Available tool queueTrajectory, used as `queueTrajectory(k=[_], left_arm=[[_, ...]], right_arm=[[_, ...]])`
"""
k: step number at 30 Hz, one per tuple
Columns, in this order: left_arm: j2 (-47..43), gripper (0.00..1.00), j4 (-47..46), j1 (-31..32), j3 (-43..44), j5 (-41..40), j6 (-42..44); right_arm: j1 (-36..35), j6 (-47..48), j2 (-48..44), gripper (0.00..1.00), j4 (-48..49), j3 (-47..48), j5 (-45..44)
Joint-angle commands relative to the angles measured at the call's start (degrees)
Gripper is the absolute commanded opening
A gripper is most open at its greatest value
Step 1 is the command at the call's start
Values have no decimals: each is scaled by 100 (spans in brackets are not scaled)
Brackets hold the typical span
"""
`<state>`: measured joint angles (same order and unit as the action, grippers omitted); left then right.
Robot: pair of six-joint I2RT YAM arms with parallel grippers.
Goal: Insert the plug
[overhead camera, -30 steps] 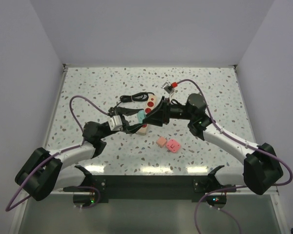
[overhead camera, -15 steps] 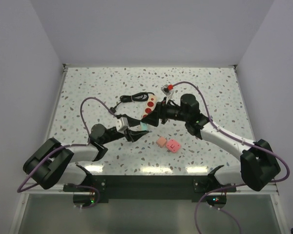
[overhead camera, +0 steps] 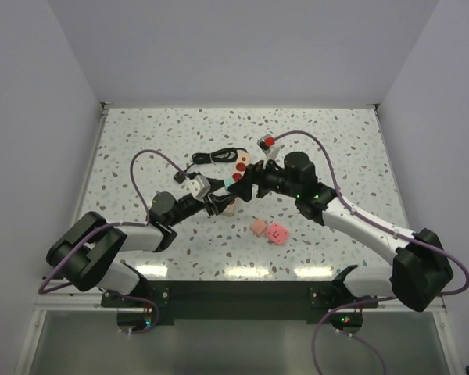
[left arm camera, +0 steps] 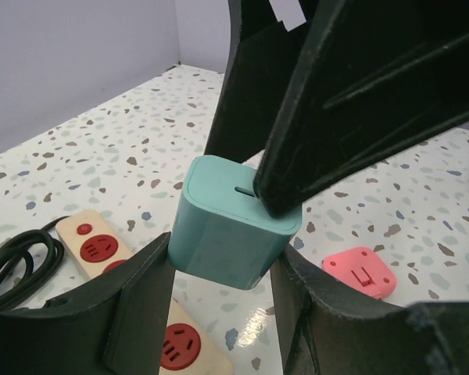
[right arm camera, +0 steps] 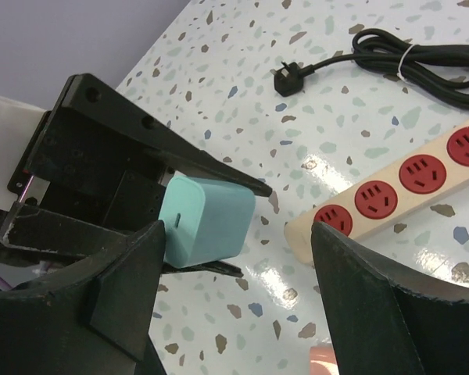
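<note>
A teal plug block [left arm camera: 233,223] is clamped between the fingers of my left gripper [left arm camera: 223,266], above the table. It also shows in the right wrist view [right arm camera: 207,219] and the top view [overhead camera: 235,180]. My right gripper [right arm camera: 238,228] is open wide around the plug's far end; one of its fingers [left arm camera: 359,94] rests over the plug's slotted face. The beige power strip [right arm camera: 406,176] with red sockets lies just beside and below the plug, and shows in the left wrist view [left arm camera: 102,250] and the top view [overhead camera: 241,162].
The strip's black coiled cord [right arm camera: 422,66] and black plug [right arm camera: 288,78] lie to the left of it. Two pink adapters [overhead camera: 258,226] [overhead camera: 277,232] lie on the speckled table in front of the grippers, one showing in the left wrist view [left arm camera: 359,273].
My left arm has swung in and carried the teal plug down toward the right gripper. The right gripper has shifted down, its open fingers now around the plug.
</note>
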<state>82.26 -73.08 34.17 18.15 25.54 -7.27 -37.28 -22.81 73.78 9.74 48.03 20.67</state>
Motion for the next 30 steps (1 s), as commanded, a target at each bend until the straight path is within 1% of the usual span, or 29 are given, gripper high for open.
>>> queueTrajectory(k=[1, 4, 8, 11, 14, 15, 17, 18, 19, 20, 22, 23, 24, 25, 26, 28, 29, 30], left_arm=[[62, 0, -1517, 19, 338, -207, 191], [132, 0, -1437, 28, 408, -199, 199], [185, 0, -1376, 19, 452, -128, 208], [176, 0, -1332, 19, 461, -137, 208], [168, 0, -1244, 19, 487, -154, 234], [168, 0, -1244, 28, 479, -172, 226], [168, 0, -1174, 19, 488, -198, 235], [168, 0, -1130, 19, 496, -251, 243], [168, 0, -1086, 19, 505, -295, 235], [159, 0, -990, 19, 514, -347, 217], [176, 1, -893, 19, 531, -523, 182], [185, 8, -814, 28, 523, -559, 173], [211, 25, -796, 28, 497, -620, 164], [220, 33, -787, 19, 462, -664, 147], [238, 44, -796, 28, 374, -717, 121], [247, 54, -857, 28, 242, -761, 103], [247, 62, -883, 28, 102, -822, 77], [229, 65, -901, 19, 40, -849, 76]], right_arm=[[-174, 417, -31, 77, -174, 294, -300], [-332, 558, 84, 77, -235, 417, -379], [-482, 742, 224, 77, -437, 593, -713], [-587, 865, 312, 73, -595, 725, -1037], [-702, 962, 418, 59, -727, 830, -1363], [-737, 989, 453, 51, -797, 866, -1494], [-798, 1041, 506, 39, -946, 962, -1696], [-833, 1059, 532, 30, -956, 989, -1828], [-851, 1042, 550, 5, -956, 1006, -2038], [-851, 1033, 541, 0, -1104, 1015, -2049], [-851, 1015, 585, 0, -1175, 1076, -2302], [-843, 1015, 594, 0, -1254, 1112, -2347], [-851, 1006, 629, 0, -1281, 1155, -2417], [-843, 1015, 673, 0, -1299, 1243, -2479], [-843, 1024, 716, 0, -1360, 1296, -2567], [-843, 1059, 857, 0, -1448, 1507, -2769], [-825, 1085, 910, 0, -1474, 1577, -2900], [-808, 1103, 962, 0, -1475, 1691, -2919]])
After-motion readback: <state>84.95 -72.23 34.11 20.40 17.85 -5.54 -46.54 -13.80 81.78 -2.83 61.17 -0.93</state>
